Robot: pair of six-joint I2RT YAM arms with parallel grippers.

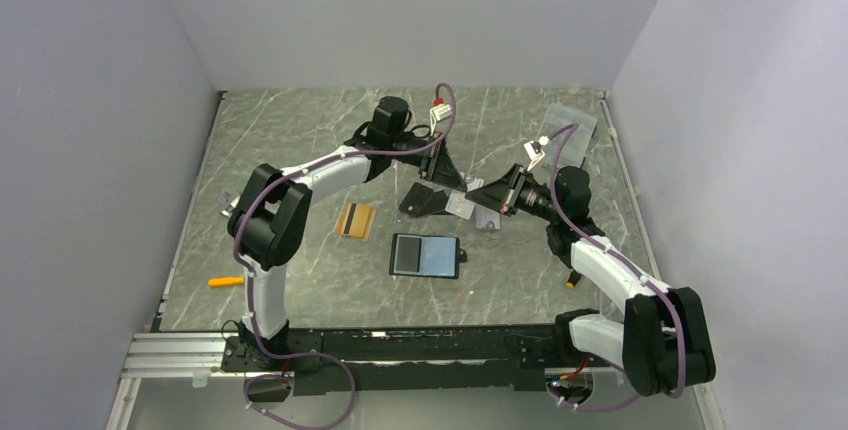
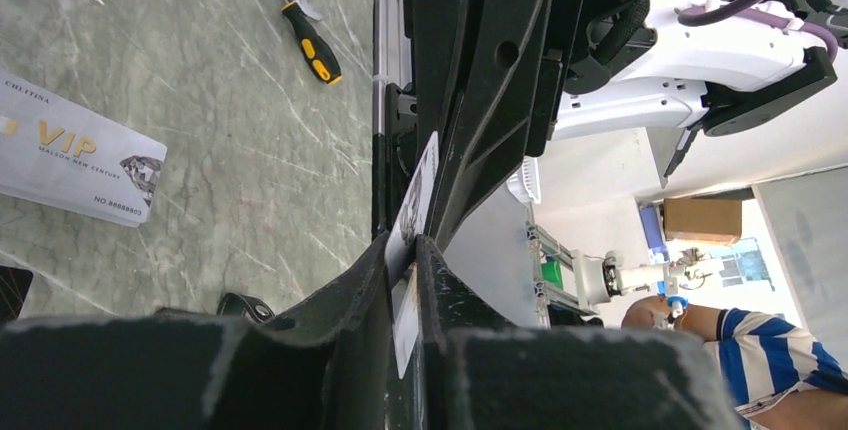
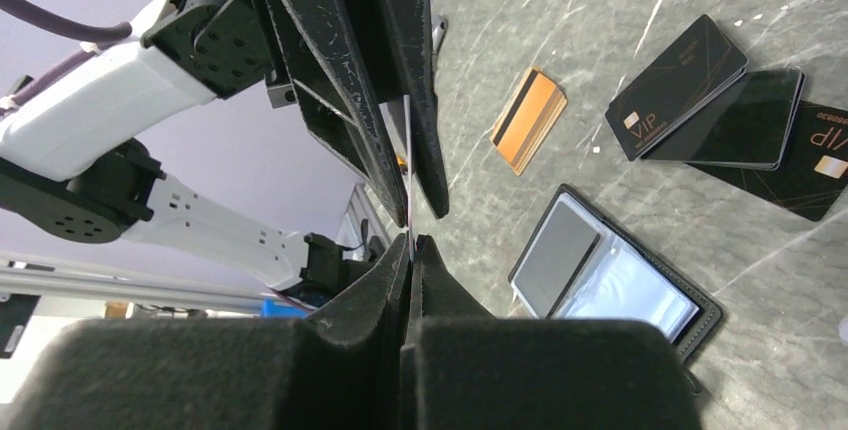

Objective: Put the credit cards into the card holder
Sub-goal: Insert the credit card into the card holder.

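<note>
Both hands clamp one light card (image 2: pixel 418 190) edge-on, midair: left hand (image 2: pixel 405 246), right hand (image 3: pixel 410 242). Card holder (image 1: pixel 425 255) open on tabletop (image 1: pixel 300 285), orange cards (image 1: pixel 355 220) just beside.

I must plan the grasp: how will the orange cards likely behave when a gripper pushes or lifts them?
The orange cards lie flat in a small stack on the smooth table, so they will probably slide when pushed. Their edges look too low to pinch easily. They look straight, so likely stiff and light.
</note>
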